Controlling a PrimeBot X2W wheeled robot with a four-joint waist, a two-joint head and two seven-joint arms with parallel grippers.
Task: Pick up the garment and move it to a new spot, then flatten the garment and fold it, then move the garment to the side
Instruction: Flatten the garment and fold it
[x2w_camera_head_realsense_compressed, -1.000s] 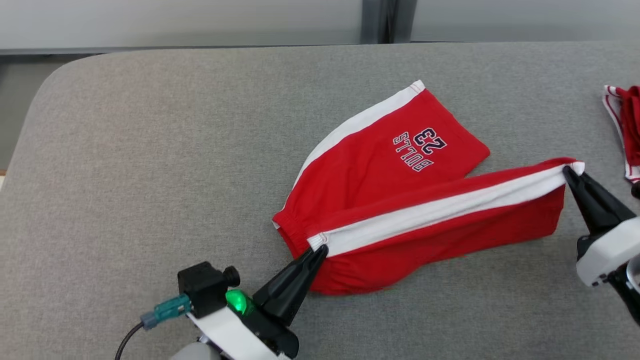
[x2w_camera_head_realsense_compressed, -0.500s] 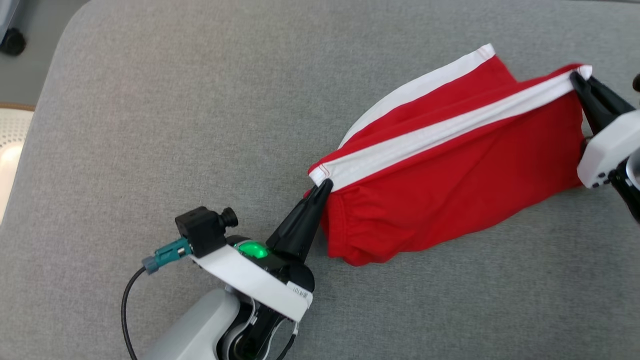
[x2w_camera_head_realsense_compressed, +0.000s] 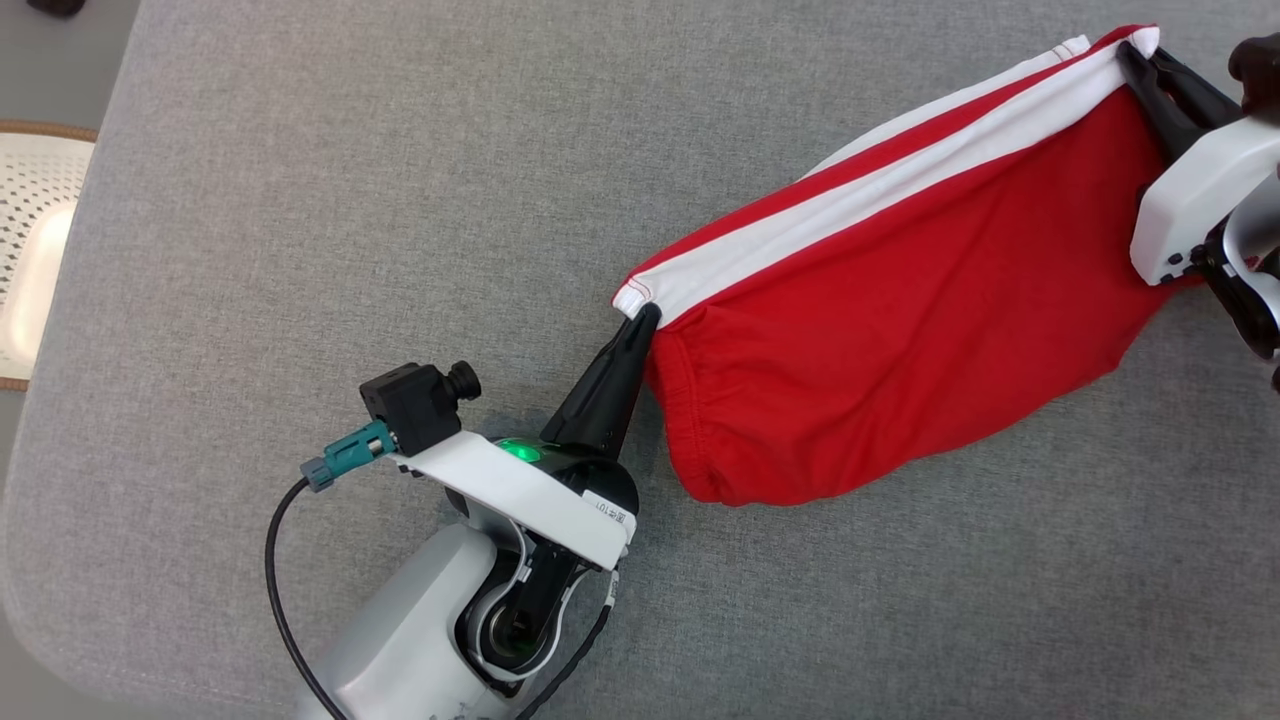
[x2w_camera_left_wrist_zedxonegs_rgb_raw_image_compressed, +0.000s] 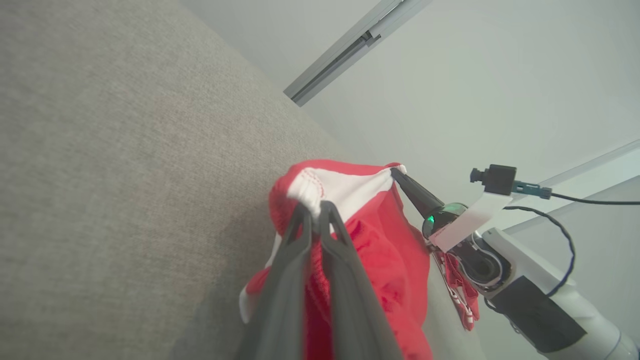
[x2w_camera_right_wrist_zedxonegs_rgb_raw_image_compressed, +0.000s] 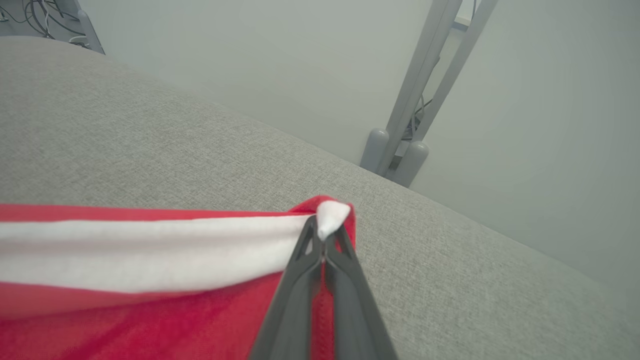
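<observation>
Two grippers share one load on my screen. At the left edge, beside the grey padded surface (x2w_camera_head_realsense_compressed: 300, 200), sits a white perforated object (x2w_camera_head_realsense_compressed: 30, 230). Moving right, my left gripper (x2w_camera_head_realsense_compressed: 645, 320) comes in from the near left, its two dark fingers pressed together on the white-trimmed waistband corner of the red garment (x2w_camera_head_realsense_compressed: 900, 330). A small black camera (x2w_camera_head_realsense_compressed: 415, 392) with a teal plug rides on that wrist. The garment spans from there toward the far right, its white side stripe pulled taut along the far edge while the red cloth sags in a pouch on the near side. I cannot tell whether that pouch touches the surface. At the far right, my right gripper (x2w_camera_head_realsense_compressed: 1130, 55) is pinched tight on the stripe's other end.
</observation>
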